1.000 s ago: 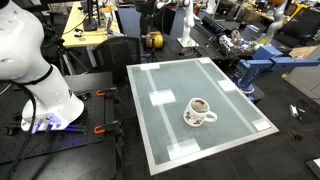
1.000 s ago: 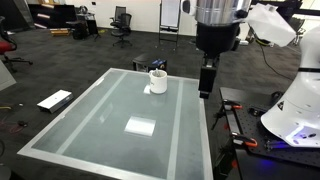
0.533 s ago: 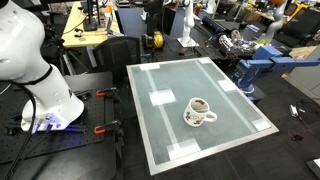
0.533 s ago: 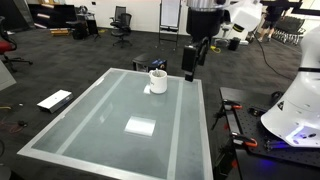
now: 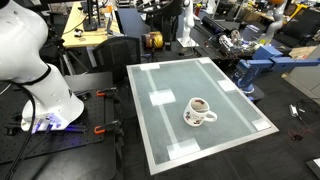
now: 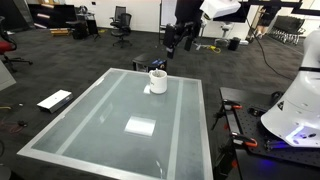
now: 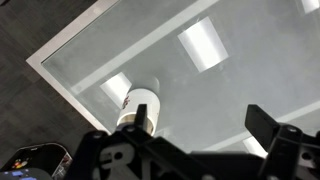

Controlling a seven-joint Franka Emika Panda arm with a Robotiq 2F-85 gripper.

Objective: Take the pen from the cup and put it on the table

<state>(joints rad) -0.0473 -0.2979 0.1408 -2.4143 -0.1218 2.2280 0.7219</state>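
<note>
The white cup (image 5: 199, 111) stands on the pale frosted table (image 5: 165, 125) near one edge. It also shows in an exterior view (image 6: 157, 80) and in the wrist view (image 7: 138, 104). A pale tip of the pen (image 6: 156, 68) seems to stick up from the cup; in the wrist view the pen cannot be made out. My gripper (image 6: 172, 42) hangs high above the table (image 6: 100, 120), just beyond the cup. In the wrist view its fingers (image 7: 203, 118) are spread wide and empty, and one finger covers part of the cup.
White reflections of ceiling lights show on the tabletop (image 7: 240, 85). The robot's white base (image 5: 40, 70) stands beside the table. A flat white object (image 6: 54, 100) lies on the floor. A wooden workbench (image 5: 85, 35), office chairs and lab equipment stand beyond the table.
The gripper has risen and swung from beside the table's edge to a spot high above the cup's far side. The cup has not moved.
</note>
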